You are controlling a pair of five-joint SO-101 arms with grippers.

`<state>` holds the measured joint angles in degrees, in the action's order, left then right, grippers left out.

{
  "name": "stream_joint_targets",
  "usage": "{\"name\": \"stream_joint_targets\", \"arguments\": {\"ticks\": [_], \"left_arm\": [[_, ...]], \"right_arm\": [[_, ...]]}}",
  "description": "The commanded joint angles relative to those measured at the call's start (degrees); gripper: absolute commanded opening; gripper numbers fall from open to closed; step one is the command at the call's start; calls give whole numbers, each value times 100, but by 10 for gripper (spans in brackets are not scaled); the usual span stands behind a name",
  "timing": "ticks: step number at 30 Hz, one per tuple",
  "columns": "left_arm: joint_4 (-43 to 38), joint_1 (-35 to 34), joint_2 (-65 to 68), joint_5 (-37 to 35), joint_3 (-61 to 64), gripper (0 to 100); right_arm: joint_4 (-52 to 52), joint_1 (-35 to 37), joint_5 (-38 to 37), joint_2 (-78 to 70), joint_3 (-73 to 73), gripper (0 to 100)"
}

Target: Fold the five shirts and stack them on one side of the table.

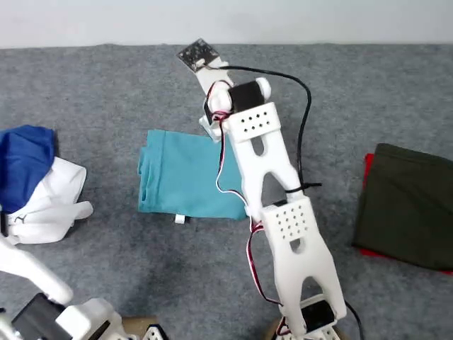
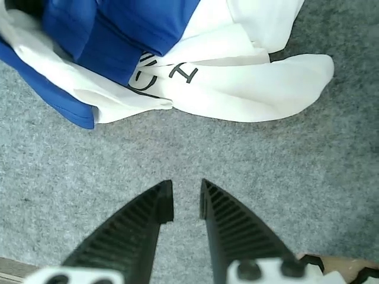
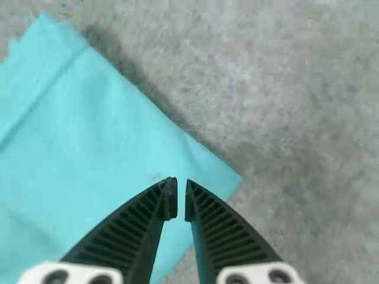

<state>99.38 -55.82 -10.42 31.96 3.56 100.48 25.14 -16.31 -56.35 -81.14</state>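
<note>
A folded teal shirt (image 1: 184, 180) lies at the table's middle. My right arm (image 1: 255, 124) stretches over its far right corner. My right gripper (image 3: 179, 198) hangs just above that corner of the teal shirt (image 3: 89, 165), its jaws almost together with no cloth between them. A crumpled blue shirt (image 1: 27, 159) and a white shirt (image 1: 56, 198) are heaped at the left edge. My left gripper (image 2: 186, 201) is over bare table a little short of the white shirt (image 2: 254, 89) and blue shirt (image 2: 118, 29), open by a narrow gap and holding nothing.
At the right edge a folded dark green shirt (image 1: 407, 205) lies on top of a red one (image 1: 368, 166). Grey felt (image 1: 106, 92) covers the table. The left arm's base (image 1: 42, 297) sits at the near left corner.
</note>
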Motion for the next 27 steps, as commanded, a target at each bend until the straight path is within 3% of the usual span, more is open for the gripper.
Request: {"name": "stream_joint_targets", "arguments": {"ticks": [1, 4, 8, 12, 21, 27], "left_arm": [[18, -9, -273, 9, -22, 83], [9, -123, -273, 9, -22, 83], [9, -255, -255, 9, -13, 85], [9, -308, -255, 9, -13, 85], [9, -343, -264, 9, -13, 85], [18, -343, -264, 9, -13, 85]], "right_arm": [[259, -40, 334, 1314, 1512, 45], [251, 48, 1073, 2132, 2831, 88], [233, 92, 2127, 2941, 4273, 255], [224, 198, 2479, 2932, 5011, 396], [-84, 743, 2514, 1930, 5064, 401], [-558, 734, 2514, 1332, 5064, 400]]}}
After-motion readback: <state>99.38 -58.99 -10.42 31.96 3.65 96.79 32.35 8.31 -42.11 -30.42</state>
